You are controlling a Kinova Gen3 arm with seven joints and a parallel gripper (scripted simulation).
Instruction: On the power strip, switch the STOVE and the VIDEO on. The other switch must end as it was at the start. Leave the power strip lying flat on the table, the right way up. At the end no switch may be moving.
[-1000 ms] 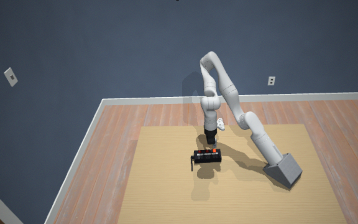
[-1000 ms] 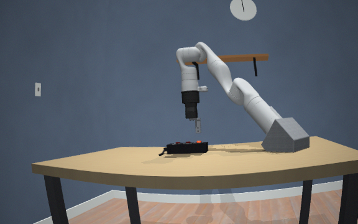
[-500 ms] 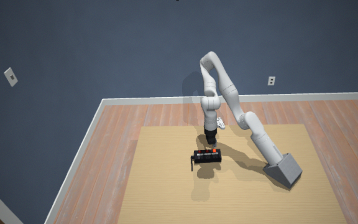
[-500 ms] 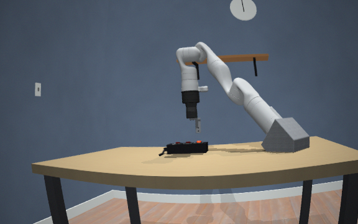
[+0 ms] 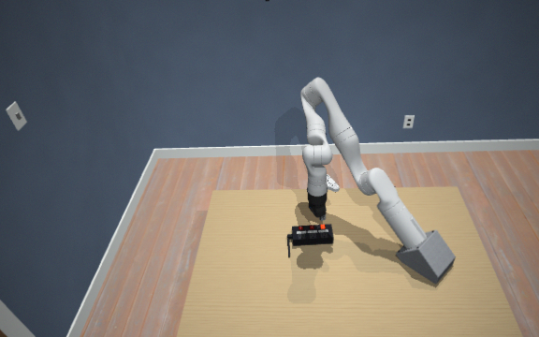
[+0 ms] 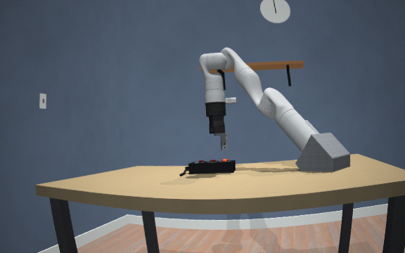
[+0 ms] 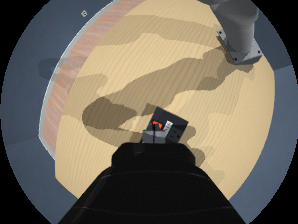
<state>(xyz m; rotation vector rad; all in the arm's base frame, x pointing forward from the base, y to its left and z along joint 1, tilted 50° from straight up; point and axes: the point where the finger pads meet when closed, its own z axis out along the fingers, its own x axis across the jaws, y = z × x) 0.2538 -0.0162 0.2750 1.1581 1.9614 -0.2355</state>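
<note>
A black power strip [image 5: 313, 234] lies flat on the tan table, with three red switches in a row along its far edge. The right switch [image 5: 323, 227] glows brighter orange than the other two. The strip also shows in the side view [image 6: 211, 166] and partly in the wrist view [image 7: 161, 129], where one lit red switch shows just beyond the fingertips. My gripper [image 6: 223, 146] [image 5: 322, 216] is shut and empty. It points straight down and hovers a short way above the right end of the strip.
The arm's grey base [image 5: 426, 256] stands on the table to the right of the strip. A short black cord stub [image 5: 289, 244] sticks out at the strip's left end. A wooden shelf [image 6: 269, 65] hangs on the wall behind the arm.
</note>
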